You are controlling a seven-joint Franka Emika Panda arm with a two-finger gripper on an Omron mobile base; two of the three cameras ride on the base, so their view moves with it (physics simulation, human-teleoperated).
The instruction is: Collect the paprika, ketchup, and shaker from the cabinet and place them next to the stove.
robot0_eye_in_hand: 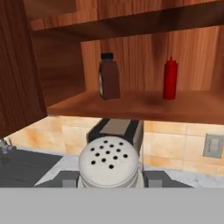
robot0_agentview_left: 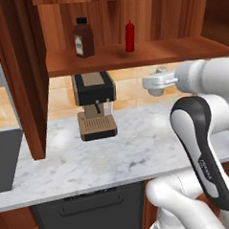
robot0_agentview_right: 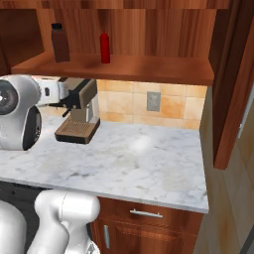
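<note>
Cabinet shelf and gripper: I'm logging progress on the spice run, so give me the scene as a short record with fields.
gripper: shut on the shaker, below shelf level
paprika: upright on the cabinet shelf
ketchup: upright on the same shelf, apart from the paprika
coffee machine: on the marble counter under the shelf
items left to collect: paprika, ketchup
</note>
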